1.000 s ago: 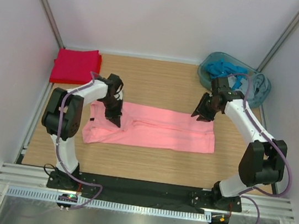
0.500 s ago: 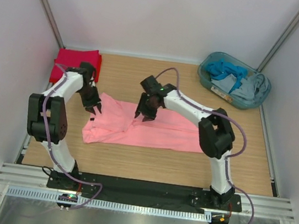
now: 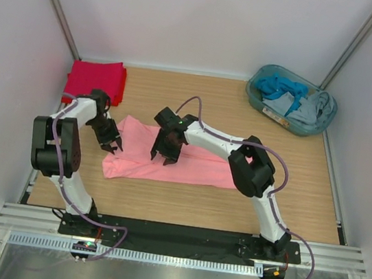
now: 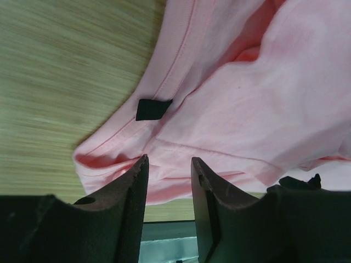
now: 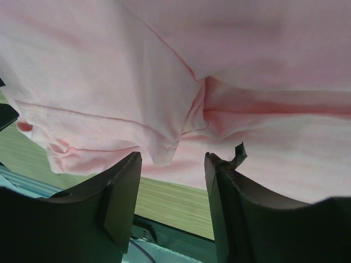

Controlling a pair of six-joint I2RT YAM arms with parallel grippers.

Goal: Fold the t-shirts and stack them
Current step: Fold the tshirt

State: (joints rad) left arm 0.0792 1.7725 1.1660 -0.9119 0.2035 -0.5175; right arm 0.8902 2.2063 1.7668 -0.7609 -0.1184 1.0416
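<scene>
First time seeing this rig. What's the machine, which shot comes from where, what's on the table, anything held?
Two robot arms bolted side by side, each with a two-finger gripper. The wide shot looks down from above and behind; the close-ups come from wrist cameras, own fingers at the bottom. On the wooden table: a salmon-pink t-shirt laid out, a folded red t-shirt far left, a basket of blue clothes far right. The left gripper and right gripper hover open over the pink shirt, holding nothing.
</scene>
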